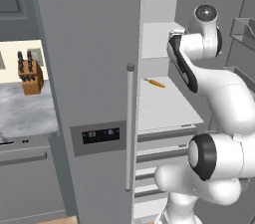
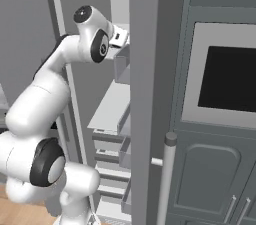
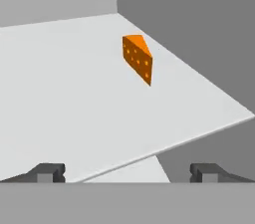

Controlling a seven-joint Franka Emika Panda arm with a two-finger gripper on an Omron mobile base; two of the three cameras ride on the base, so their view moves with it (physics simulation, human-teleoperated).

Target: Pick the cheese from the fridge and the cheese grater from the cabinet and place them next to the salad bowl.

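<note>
a: since the fridge (image 1: pixel 89 68) stands open in the left base view, i take it we're on the first step, fetching the cheese. what do you see there?

b: my arm is reaching into the upper part, over a white shelf (image 1: pixel 164 106) with a small orange thing lying on it, too small for me to name. a knife block (image 1: pixel 30 76) sits on the tabletop (image 1: pixel 25 113) to the left. the dispenser panel (image 1: pixel 101 135) shows faint marks i can't read.

a: and the right base view?

b: the arm goes in past the open door (image 2: pixel 150 94). no labels anywhere.

a: hand view?

b: the cheese (image 3: pixel 137 57) stands on the shelf, near its far corner, well apart from my hand (image 3: pixel 128 172). the tips stand wide with nothing between them. i judge the next move is to push forward, centre the wedge between the tips, then close. no writing on it, only pale dots.
</note>
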